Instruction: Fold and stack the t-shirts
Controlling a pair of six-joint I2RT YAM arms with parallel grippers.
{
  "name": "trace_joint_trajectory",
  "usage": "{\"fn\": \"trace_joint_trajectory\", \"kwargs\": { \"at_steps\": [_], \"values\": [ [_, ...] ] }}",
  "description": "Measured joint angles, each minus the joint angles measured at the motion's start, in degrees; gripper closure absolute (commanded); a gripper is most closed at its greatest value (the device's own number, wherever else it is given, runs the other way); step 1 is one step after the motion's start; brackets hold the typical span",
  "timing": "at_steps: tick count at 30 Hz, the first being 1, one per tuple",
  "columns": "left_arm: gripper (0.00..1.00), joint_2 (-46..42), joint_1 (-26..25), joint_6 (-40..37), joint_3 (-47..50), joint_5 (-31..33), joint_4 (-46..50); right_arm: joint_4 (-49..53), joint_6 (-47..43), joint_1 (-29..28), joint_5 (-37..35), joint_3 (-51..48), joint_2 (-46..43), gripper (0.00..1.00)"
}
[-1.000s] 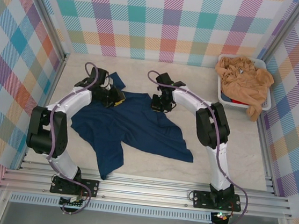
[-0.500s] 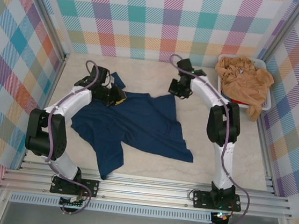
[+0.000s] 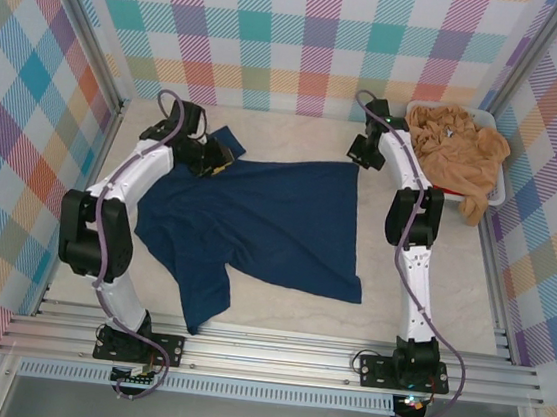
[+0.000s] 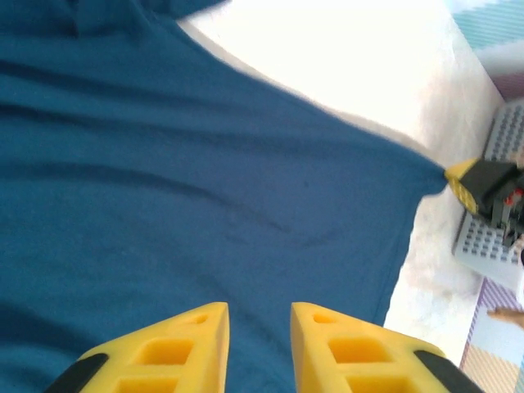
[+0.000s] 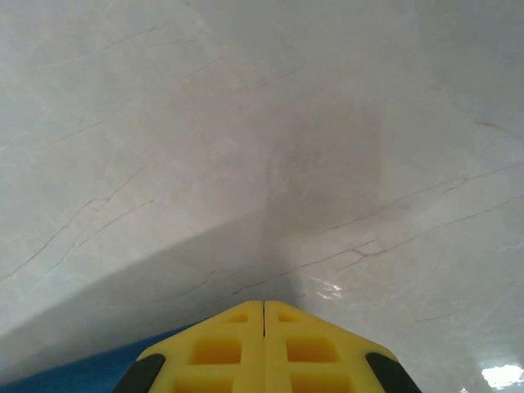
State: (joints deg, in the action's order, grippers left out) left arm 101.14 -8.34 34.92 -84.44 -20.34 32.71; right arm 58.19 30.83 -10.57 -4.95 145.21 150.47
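Note:
The dark navy t-shirt (image 3: 257, 216) lies spread across the table, its far edge pulled straight between my two grippers. My right gripper (image 3: 356, 160) is shut on the shirt's far right corner beside the tub. In its wrist view, a strip of navy cloth (image 5: 65, 372) shows beside the closed gripper (image 5: 264, 304). My left gripper (image 3: 219, 161) sits at the shirt's far left shoulder. In the left wrist view this gripper (image 4: 259, 315) has its jaws apart over smooth navy cloth (image 4: 205, 164). The tan-orange t-shirts (image 3: 457, 143) are heaped in the tub.
The white plastic tub (image 3: 487, 117) stands at the back right, tan cloth hanging over its near rim. Plaid walls close in the back and both sides. Bare marble table (image 3: 433, 266) lies to the right of the shirt and along the far wall.
My right gripper has pulled the shirt's corner from the table's middle to the far right by the tub, stretching the cloth flat. My left gripper has shifted slightly toward the far wall.

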Motion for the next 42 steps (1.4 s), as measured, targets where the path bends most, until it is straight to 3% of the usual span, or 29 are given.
{"fn": "trace_joint_trajectory", "kwargs": {
  "at_steps": [3, 6, 16, 22, 30, 32, 39, 42],
  "values": [
    [0.72, 4.13, 2.05, -0.02, -5.44, 2.47, 1.31, 1.44, -0.33, 0.11, -0.02, 0.90, 0.07, 0.65],
    [0.80, 10.49, 4.44, 0.24, -12.37, 5.05, 2.16, 1.51, -0.42, 0.02, -0.31, 0.09, -0.94, 0.57],
    [0.87, 44.54, 6.60, 1.33, -46.14, 9.86, 5.38, -4.26, 0.46, -5.35, 1.33, -23.39, -22.60, 0.57],
    [0.90, 51.32, 6.69, 4.57, -55.98, 10.12, 6.91, -11.19, 4.55, -8.46, 8.50, -37.66, -32.61, 0.58],
    [0.94, 61.26, 9.55, 12.85, -69.94, 9.29, 5.03, -15.15, 7.80, -8.48, 12.61, -47.43, -32.57, 0.58],
    [0.91, 63.87, 10.82, 15.47, -73.26, 8.59, 2.40, -16.22, 7.78, -8.48, 13.14, -46.95, -31.50, 0.58],
    [0.63, 66.03, 13.14, 21.29, -74.31, 8.00, -9.90, -19.52, 7.76, -8.48, 14.38, -39.52, -21.31, 0.58],
    [0.58, 65.72, 13.07, 22.01, -74.27, 8.72, -12.57, -19.61, 7.80, -8.48, 13.70, -35.71, -16.79, 0.59]
  ]
}}
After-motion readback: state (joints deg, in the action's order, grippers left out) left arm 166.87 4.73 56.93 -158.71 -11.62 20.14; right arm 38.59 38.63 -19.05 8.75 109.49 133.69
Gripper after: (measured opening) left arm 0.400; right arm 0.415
